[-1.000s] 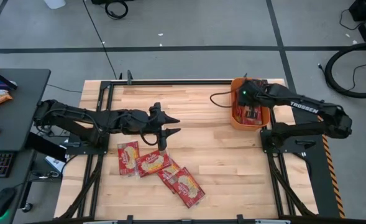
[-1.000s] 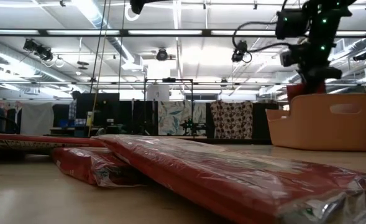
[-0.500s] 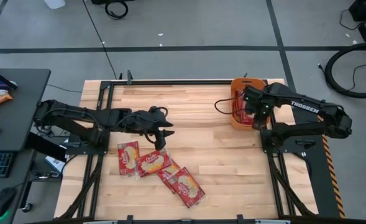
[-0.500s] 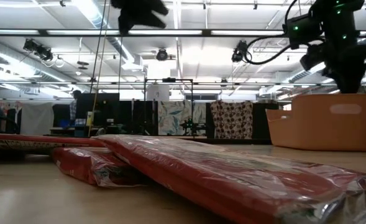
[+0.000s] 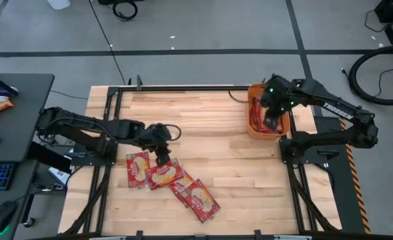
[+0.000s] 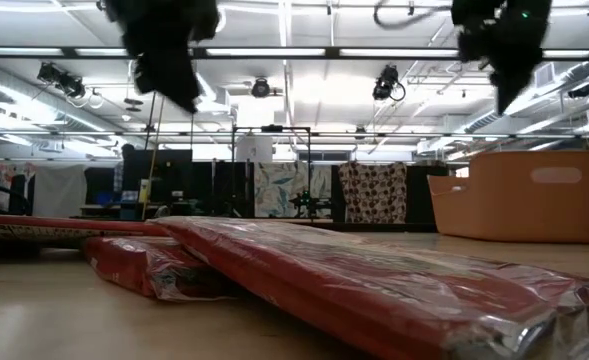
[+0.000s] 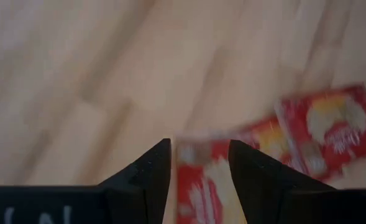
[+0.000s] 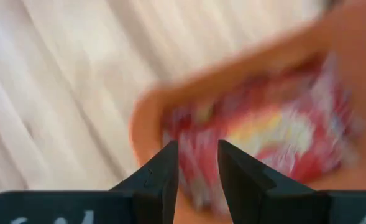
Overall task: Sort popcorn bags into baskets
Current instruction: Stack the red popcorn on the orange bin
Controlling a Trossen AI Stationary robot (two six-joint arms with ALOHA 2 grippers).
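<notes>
Right hand [image 5: 271,119] now lifted clear above orange basket [image 5: 252,127] at far right of counter [image 5: 216,147]; fingers parted, nothing between them; packet released, lying with others inside basket. Left hand [image 5: 160,155] dropped from mid-counter toward popcorn bags [image 5: 173,180] clustered near left; jaws part open, still well above the bags, no hold yet. One delivery judged complete, next pick starting.
</notes>
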